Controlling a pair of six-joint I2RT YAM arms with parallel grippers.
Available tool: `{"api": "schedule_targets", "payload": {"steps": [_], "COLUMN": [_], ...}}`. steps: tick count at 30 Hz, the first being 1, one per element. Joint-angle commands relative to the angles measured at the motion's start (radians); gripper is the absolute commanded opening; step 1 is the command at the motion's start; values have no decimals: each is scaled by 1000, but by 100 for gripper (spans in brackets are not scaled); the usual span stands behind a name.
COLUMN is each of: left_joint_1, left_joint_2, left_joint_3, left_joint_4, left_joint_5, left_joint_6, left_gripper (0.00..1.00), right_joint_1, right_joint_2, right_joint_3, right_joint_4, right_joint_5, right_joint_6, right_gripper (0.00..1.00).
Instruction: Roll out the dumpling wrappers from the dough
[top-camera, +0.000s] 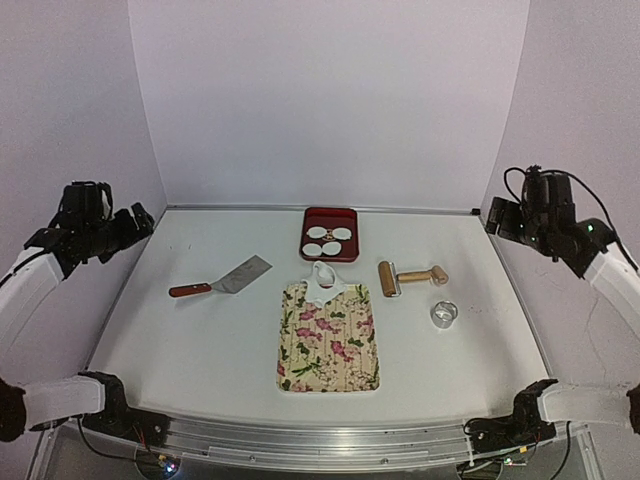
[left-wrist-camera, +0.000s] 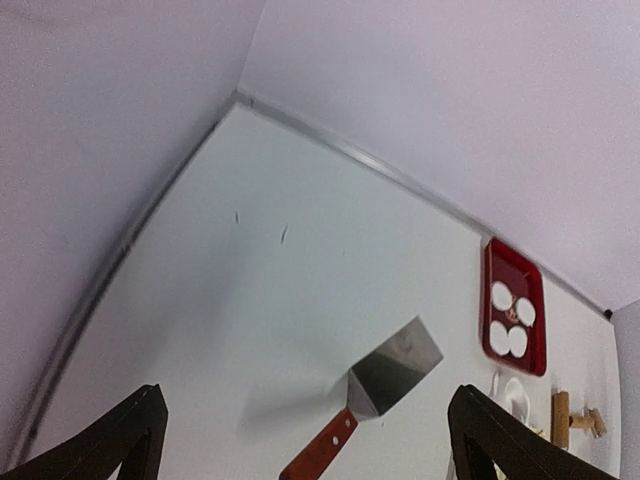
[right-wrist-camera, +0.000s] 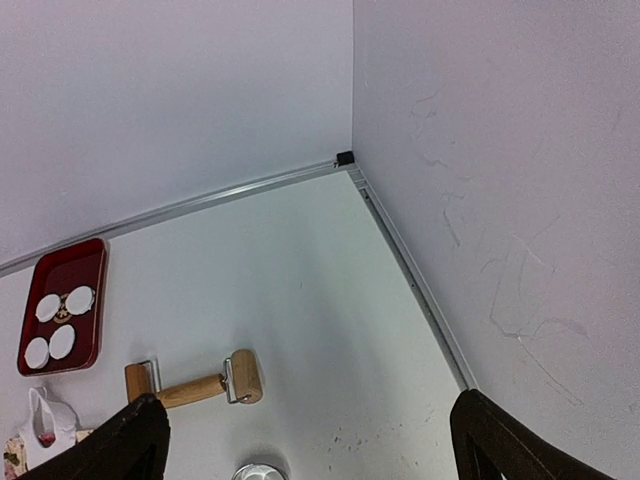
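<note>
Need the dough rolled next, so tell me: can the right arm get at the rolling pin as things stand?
Probably yes. The rolling pin lies on bare table on that arm's side, the metal ring near but apart, and the right tool hangs open above with nothing between.

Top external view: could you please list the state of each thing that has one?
dumpling wrappers: four, lying in the red tray
dough: ragged, holed, on the floral mat, far edge
rolling pin: lying untouched
metal ring: untouched
spatula: lying flat
left gripper: open, empty
right gripper: open, empty
</note>
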Motion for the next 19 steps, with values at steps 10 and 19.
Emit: {"api": "schedule_targets", "payload": {"steps": [10, 19], "left_joint_1": [5, 5], "left_joint_2": [-182, -165], "left_joint_3": [-37, -10], "left_joint_4": [-32, -38], "left_joint_5": [-129, -156], "left_joint_6": [65, 69], "left_gripper": [100, 100], "right_joint_1": [-3, -3], "right_joint_2": [-361, -358], "right_joint_3": [-338, -329], "right_joint_4": [274, 274], "right_joint_5": [89, 96], "right_joint_6": [-145, -146], "right_gripper": [98, 98]}}
